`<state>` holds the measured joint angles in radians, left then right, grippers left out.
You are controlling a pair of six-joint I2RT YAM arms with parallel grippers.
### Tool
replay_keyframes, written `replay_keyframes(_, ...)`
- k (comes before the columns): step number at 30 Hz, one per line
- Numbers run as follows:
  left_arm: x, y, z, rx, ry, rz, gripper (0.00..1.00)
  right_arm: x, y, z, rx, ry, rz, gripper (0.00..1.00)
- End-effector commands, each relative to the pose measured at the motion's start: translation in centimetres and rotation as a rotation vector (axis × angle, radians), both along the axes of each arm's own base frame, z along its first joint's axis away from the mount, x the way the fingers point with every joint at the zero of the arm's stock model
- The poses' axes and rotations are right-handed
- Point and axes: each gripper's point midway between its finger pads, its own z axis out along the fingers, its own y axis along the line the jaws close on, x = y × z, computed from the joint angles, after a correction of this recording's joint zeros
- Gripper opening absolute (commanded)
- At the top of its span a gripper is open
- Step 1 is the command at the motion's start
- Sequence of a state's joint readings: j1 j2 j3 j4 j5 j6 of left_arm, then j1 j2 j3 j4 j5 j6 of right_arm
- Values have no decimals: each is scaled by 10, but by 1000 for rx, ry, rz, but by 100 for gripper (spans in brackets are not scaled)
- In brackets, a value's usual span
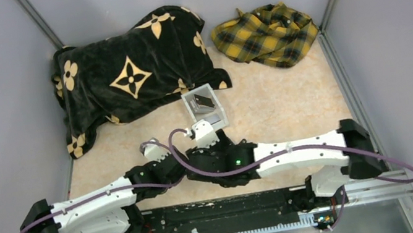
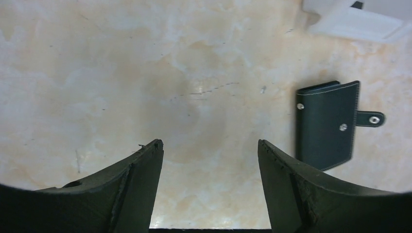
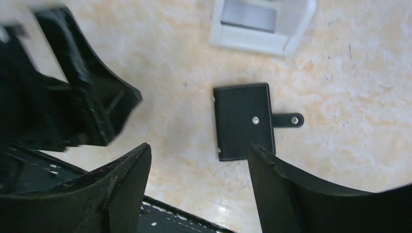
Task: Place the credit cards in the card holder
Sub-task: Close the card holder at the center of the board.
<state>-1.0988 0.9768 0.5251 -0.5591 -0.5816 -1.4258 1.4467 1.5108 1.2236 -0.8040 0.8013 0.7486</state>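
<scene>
The card holder [image 3: 244, 121] lies shut and flat on the table [image 1: 289, 103], its short strap sticking out from one edge. Only the wrist views show it: the right gripper [image 3: 199, 148] hangs almost over it with jaws wide apart, and the left gripper [image 2: 210, 145], its jaws equally spread, has it off to one side over bare tabletop. From overhead it cannot be made out, because the two wrists crowd together there. The credit cards [image 1: 205, 101] sit in the clear-white box [image 1: 220, 109] just beyond the holder. The overhead view shows one dark and one pale card, the right wrist view only a grey one. Bare table rings the holder on every side, though the left gripper sits near it. A black flowered blanket [image 1: 128, 72] lies close behind the box, and a yellow plaid cloth [image 1: 266, 35] is well apart in the far corner
</scene>
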Motion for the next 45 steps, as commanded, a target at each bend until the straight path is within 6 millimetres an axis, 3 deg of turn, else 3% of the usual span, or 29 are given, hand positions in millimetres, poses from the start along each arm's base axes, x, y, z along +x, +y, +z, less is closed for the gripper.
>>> replay_keyframes(1,-1,-2,-1,76,10,-40,79,16,-4,55,246,-162,-48,74)
replay_keyframes(2,-1,-7,-1,79,8,-55,80,18,-11,60,293,-179,-57,73)
replay_keyframes(5,3,-26,-2,74,-6,-104,81,26,-38,68,439,-200,-114,49)
replay_keyframes(6,3,-33,-2,70,-10,-119,81,29,-47,66,473,-186,-124,46)
replay_keyframes(12,9,-73,-4,58,-29,-216,81,51,-108,38,504,-100,-224,55)
replay_keyframes(15,12,-89,-6,65,-30,-244,81,55,-120,14,494,-14,-247,55)
replay_keyframes(22,20,-109,-10,88,-48,-292,82,56,-121,-43,435,150,-205,55)
replay_keyframes(26,20,-116,-11,78,-63,-333,81,55,-118,-63,435,195,-177,54)
replay_keyframes(45,34,-124,-26,30,-42,-383,77,91,-117,-90,493,263,-176,47)
